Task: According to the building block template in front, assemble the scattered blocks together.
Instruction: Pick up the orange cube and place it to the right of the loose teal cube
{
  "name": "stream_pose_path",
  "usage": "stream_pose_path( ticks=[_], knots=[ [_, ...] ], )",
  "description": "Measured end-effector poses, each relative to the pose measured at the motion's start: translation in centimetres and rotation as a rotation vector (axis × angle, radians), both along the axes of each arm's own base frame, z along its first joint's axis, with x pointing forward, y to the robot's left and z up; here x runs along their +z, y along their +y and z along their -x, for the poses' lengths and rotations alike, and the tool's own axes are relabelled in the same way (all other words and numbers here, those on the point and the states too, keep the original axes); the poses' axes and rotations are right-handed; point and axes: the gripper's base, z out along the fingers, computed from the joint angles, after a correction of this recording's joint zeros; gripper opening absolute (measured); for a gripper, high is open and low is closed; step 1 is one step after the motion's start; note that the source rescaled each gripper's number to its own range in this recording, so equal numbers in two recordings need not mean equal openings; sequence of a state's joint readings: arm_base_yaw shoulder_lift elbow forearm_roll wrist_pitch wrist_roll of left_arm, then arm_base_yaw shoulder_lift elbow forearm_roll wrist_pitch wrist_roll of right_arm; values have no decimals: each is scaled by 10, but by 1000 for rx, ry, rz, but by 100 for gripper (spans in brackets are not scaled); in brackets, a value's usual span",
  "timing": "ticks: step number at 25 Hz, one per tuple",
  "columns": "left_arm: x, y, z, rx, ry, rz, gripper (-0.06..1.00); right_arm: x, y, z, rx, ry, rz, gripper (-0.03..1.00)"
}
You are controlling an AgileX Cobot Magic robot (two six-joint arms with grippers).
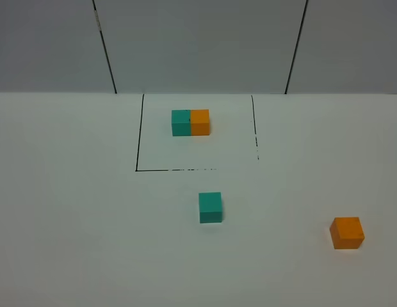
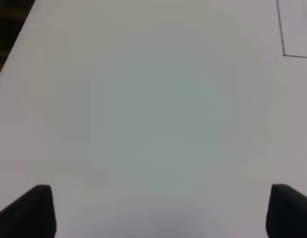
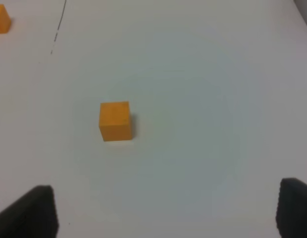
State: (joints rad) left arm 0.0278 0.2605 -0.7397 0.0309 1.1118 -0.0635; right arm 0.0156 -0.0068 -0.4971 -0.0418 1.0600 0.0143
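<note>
Ahead of right gripper point(image 3: 166, 213), off-centre: orange cube point(image 3: 115, 120) | teal cube point(image 1: 210, 207) central, well apart, before template point(image 1: 191, 122) | left gripper point(image 2: 162, 213): no cube in view | both spread wide, empty

Template pair point(image 1: 190, 122) sits on the table point(image 1: 70, 224) inside the marked outline point(image 1: 139, 134), toward its back, with its two cubes touching side to side. Centre loose cube point(image 1: 210, 207) is just in front of the outline's front line. Second loose cube point(image 1: 347, 233) is well apart from it, to the right and slightly nearer the front.
</note>
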Motion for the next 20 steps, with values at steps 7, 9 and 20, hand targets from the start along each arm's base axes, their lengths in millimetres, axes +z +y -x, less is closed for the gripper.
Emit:
stream_pose_path(
  ticks=[7, 9, 20],
  knots=[
    [-32, -8, 13, -80, -65, 36, 79, 0, 0, 0, -1, 0, -1, 76],
    [-42, -11, 12, -118, -70, 39, 79, 0, 0, 0, -1, 0, -1, 76],
    [-57, -23, 11, -293, -63, 18, 73, 0, 0, 0, 0, 0, 0, 76]
  ],
)
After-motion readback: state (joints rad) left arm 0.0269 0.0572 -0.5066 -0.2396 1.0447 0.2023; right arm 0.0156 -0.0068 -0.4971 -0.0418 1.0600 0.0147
